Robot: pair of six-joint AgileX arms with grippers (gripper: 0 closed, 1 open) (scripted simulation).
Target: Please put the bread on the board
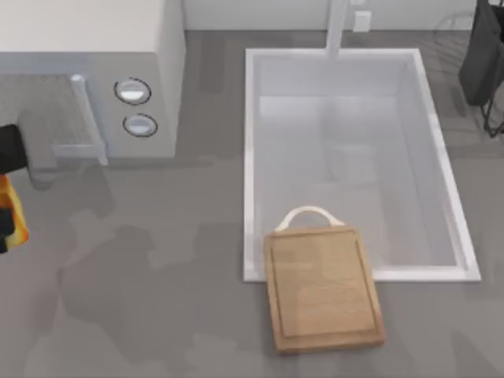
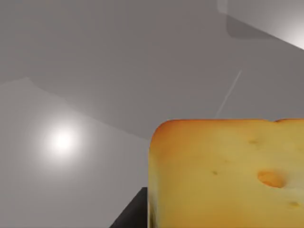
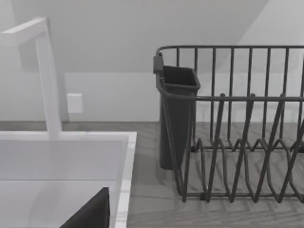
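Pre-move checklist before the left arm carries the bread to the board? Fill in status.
1. Bread at the left end effector, far left edge of the top view: ok.
2. Secure grasp on the bread: cannot tell, a gripper finger is visible against it but the firmness of the hold is not.
3. Board top free for placing: ok.
4. Board seated flat: not ok, its handle end overhangs the sink rim.
5. Path from left edge to board free of objects: ok, the microwave sits farther back.
6. Right arm out of the top view: ok.
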